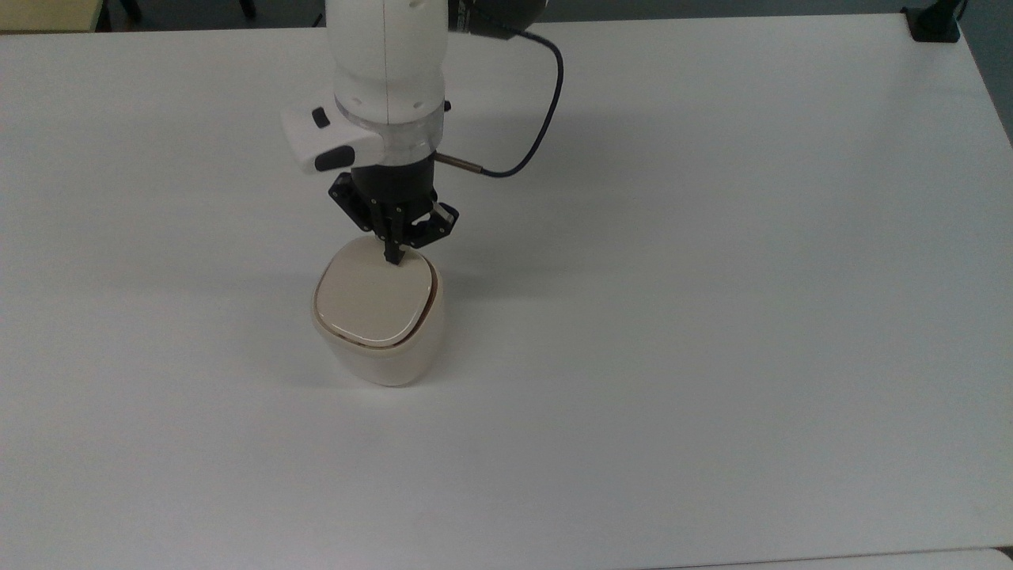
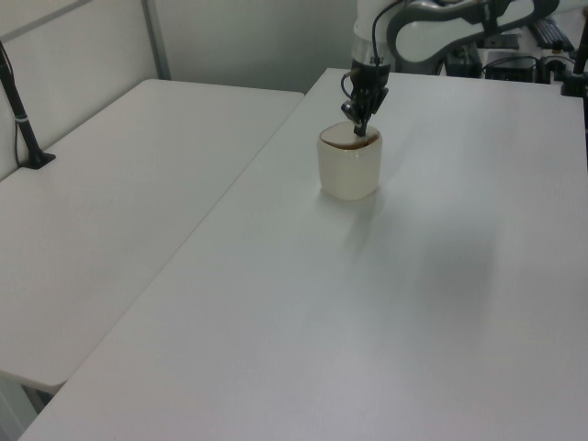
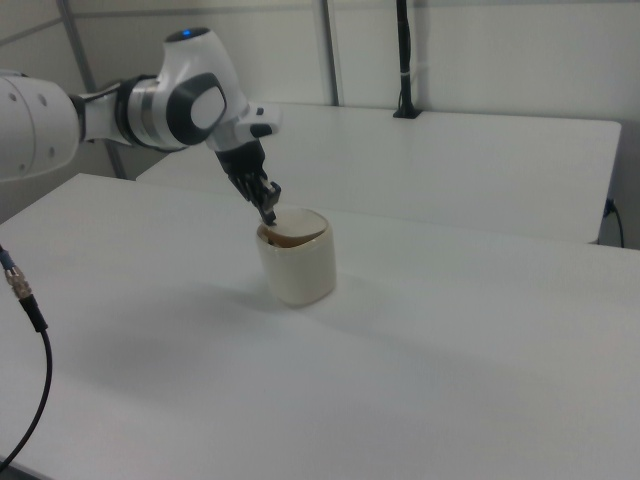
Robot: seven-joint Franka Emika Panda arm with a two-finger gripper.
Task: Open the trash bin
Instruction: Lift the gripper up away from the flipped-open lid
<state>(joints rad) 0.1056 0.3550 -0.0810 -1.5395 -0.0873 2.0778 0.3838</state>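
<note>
Cream trash bin (image 3: 296,265) lid gapes (flat in top view) under pinched-together gripper (image 1: 392,257).
</note>
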